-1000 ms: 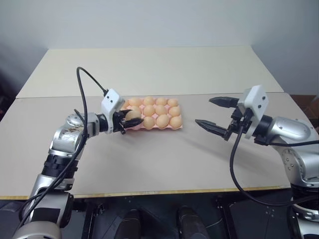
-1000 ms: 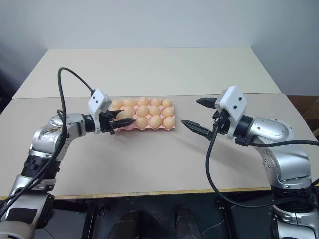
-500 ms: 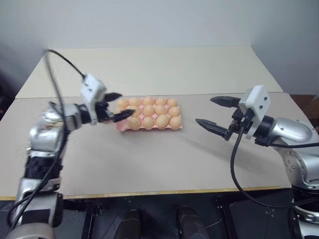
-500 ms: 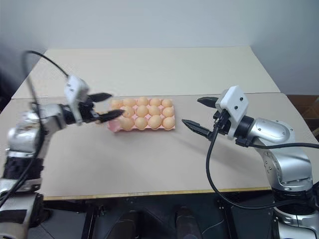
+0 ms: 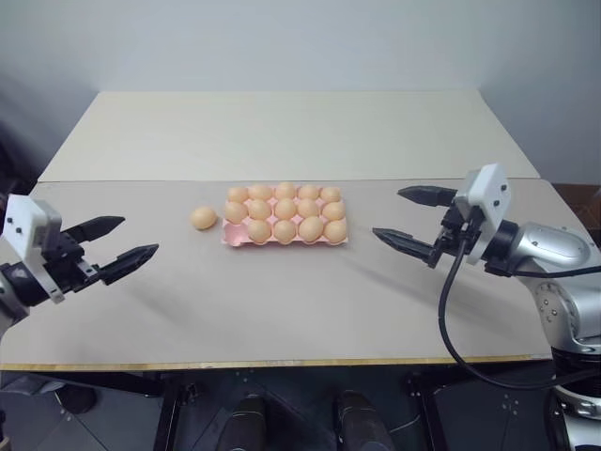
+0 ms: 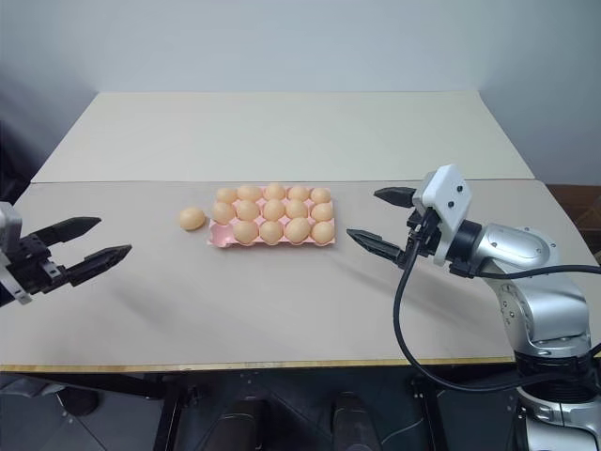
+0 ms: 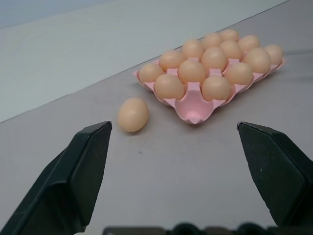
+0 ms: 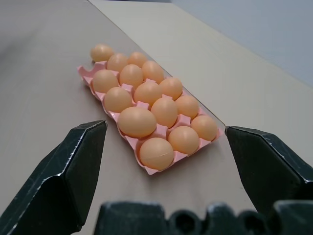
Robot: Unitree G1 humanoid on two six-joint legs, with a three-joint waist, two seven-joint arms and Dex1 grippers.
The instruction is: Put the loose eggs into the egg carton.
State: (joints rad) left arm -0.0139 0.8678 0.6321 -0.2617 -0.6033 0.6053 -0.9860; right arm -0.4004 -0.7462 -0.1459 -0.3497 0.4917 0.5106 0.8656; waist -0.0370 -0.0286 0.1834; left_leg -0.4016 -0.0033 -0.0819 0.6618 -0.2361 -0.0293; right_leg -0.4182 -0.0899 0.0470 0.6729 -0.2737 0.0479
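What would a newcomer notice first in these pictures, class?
First, the pink egg carton at the middle of the table, nearly full of tan eggs, with its near-left corner cup empty. Next, one loose egg lying on the table just left of the carton. Then the left end effector and right end effector, both open, flanking the scene.

The left gripper [image 5: 111, 246] is cut off at the picture's edge in the head views: its arm runs out of frame just behind the white wrist housing. In the left wrist view both black fingers [image 7: 78, 176] are cut by the lower edge. The right gripper [image 5: 411, 218] shows whole, but its arm leaves the frame low at the side. In the egg carton [image 7: 194, 107], ahead of the left jaws, the far eggs show above the nearer eggs [image 7: 191, 71]; that every far cup is filled can be told from there.
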